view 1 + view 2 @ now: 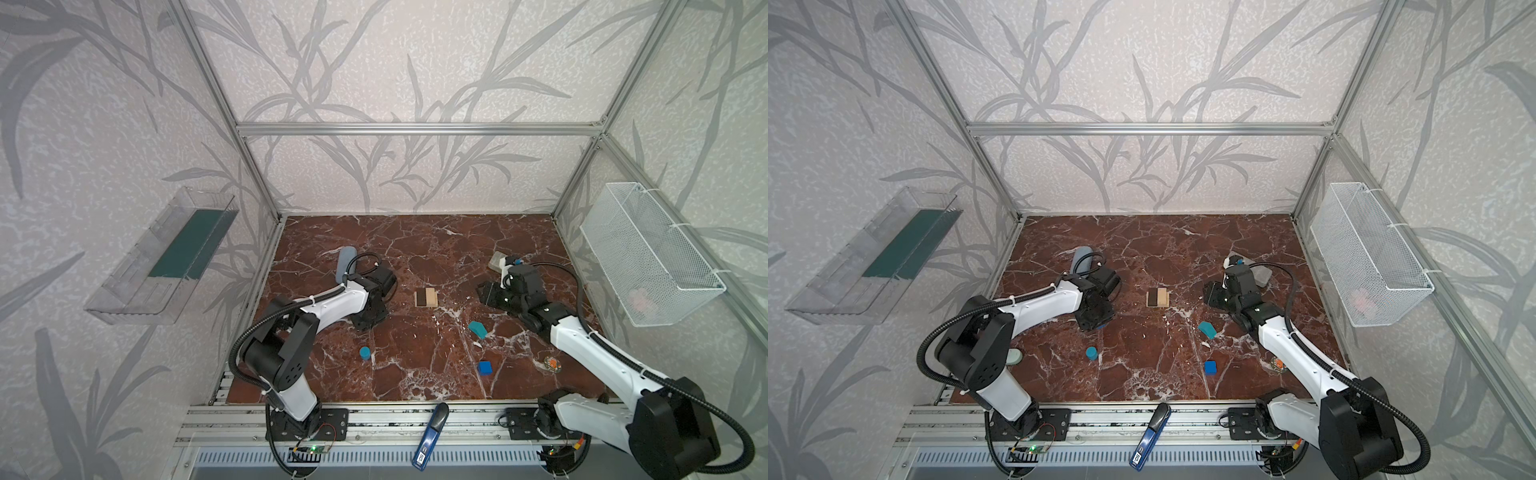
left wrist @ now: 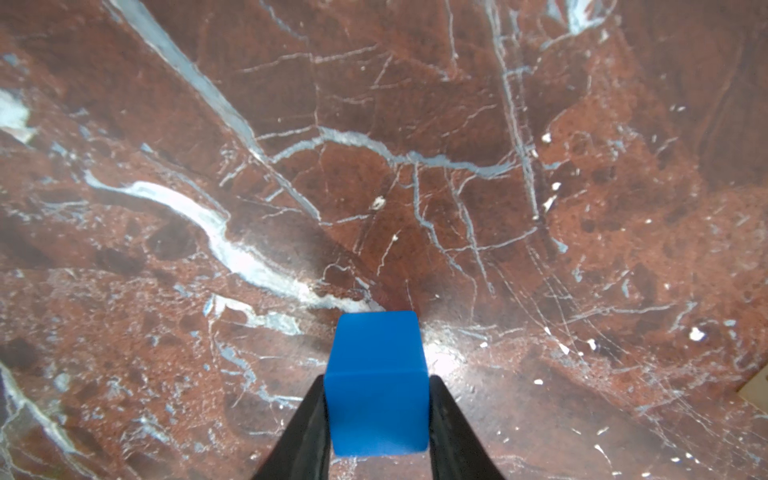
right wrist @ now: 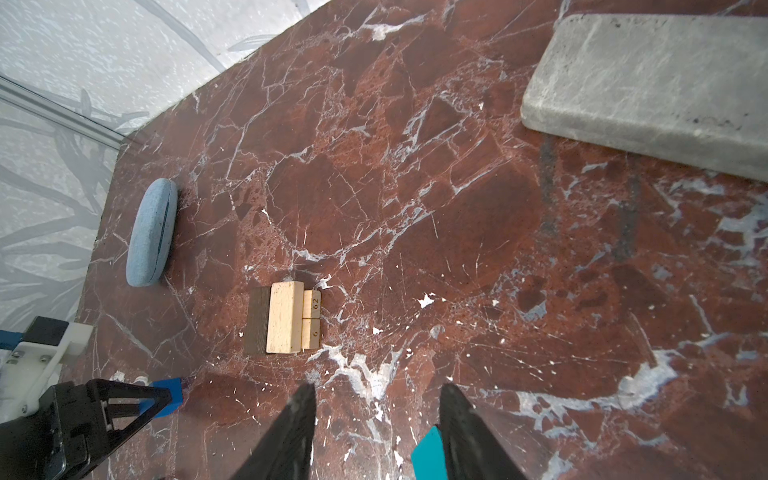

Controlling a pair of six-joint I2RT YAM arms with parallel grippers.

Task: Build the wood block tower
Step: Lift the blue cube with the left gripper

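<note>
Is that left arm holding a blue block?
Yes, the blue cube sits pinched between the left arm's two black fingers in its wrist view.

Each arm has white plastic shells, black joint housings and ribbed black cable hoses cinched by white zip ties.

Teal block: cut by view edge, partly behind right gripper. Grey brick: cut by view edge. Pink item in wire basket: too blurred to identify.

Wood bars stacked centre, right pincer spread, left pincer gripping blue cube
</note>
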